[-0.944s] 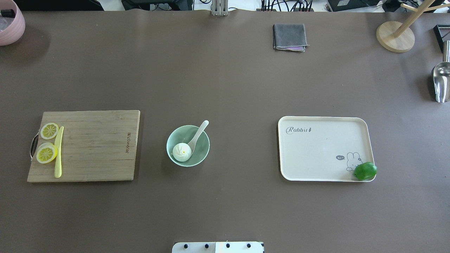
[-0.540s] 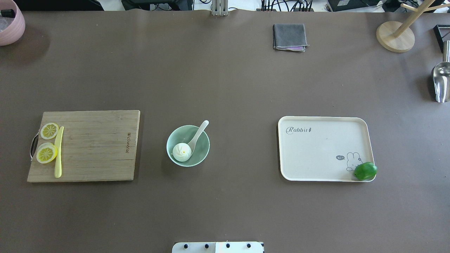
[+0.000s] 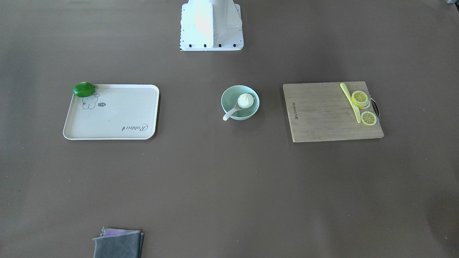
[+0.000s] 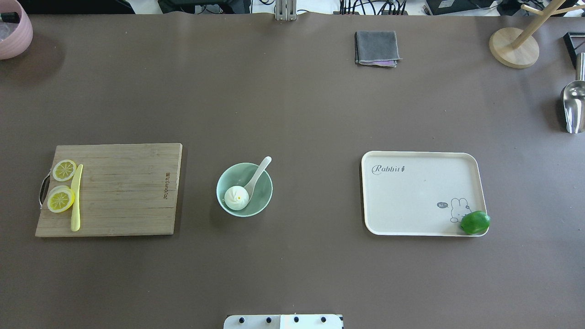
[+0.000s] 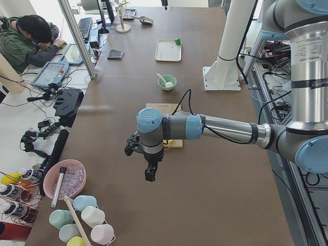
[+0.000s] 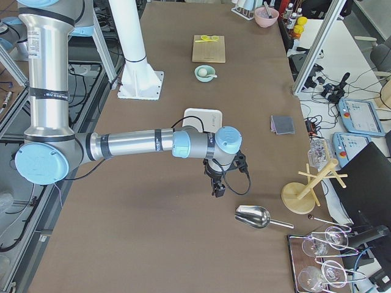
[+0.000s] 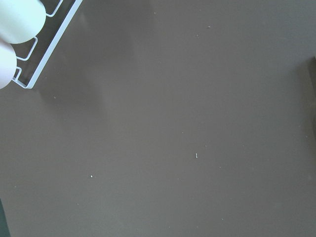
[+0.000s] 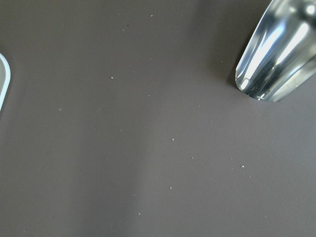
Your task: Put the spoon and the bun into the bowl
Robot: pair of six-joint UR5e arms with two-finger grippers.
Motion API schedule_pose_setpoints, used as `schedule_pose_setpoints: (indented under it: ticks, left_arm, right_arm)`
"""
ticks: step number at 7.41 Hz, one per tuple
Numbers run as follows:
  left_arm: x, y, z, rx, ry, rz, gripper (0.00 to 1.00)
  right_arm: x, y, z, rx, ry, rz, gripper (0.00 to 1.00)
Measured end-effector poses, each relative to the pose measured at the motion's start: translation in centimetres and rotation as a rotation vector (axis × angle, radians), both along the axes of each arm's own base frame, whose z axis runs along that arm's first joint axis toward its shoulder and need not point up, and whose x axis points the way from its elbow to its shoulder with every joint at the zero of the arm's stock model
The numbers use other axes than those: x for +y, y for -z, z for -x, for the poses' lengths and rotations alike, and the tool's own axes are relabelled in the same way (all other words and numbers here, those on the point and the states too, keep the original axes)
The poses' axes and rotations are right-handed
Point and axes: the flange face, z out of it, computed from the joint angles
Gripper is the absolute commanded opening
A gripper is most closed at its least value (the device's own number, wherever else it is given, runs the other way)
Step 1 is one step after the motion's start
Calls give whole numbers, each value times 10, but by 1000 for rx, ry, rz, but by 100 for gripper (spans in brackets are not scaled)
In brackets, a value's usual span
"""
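Note:
The mint-green bowl (image 4: 264, 194) stands mid-table; it also shows in the front-facing view (image 3: 251, 110). The white bun (image 4: 236, 197) lies inside it. The white spoon (image 4: 258, 173) rests with its scoop in the bowl and its handle over the far-right rim. Both also show in the front-facing view, bun (image 3: 245, 100) and spoon (image 3: 231, 113). My left gripper (image 5: 149, 174) hovers over bare table far to the left of the bowl. My right gripper (image 6: 217, 190) hovers far to the right, near a metal scoop. I cannot tell whether either is open or shut.
A wooden cutting board (image 4: 123, 189) with lemon slices and a yellow knife lies left of the bowl. A cream tray (image 4: 411, 196) with a green lime (image 4: 475, 222) lies right. A grey cloth (image 4: 376, 48), wooden stand (image 4: 514, 45), metal scoop (image 4: 573, 103) and pink bowl (image 4: 13, 32) sit at the edges.

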Motion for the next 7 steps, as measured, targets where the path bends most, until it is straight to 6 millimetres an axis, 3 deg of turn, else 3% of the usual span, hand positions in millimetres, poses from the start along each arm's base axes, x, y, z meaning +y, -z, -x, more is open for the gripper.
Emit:
schedule_pose_setpoints:
  ticks: [7]
  left_arm:
    - [1,0,1,0,2,2,99]
  right_arm:
    - [-1,1,7,-4,13,-17,100]
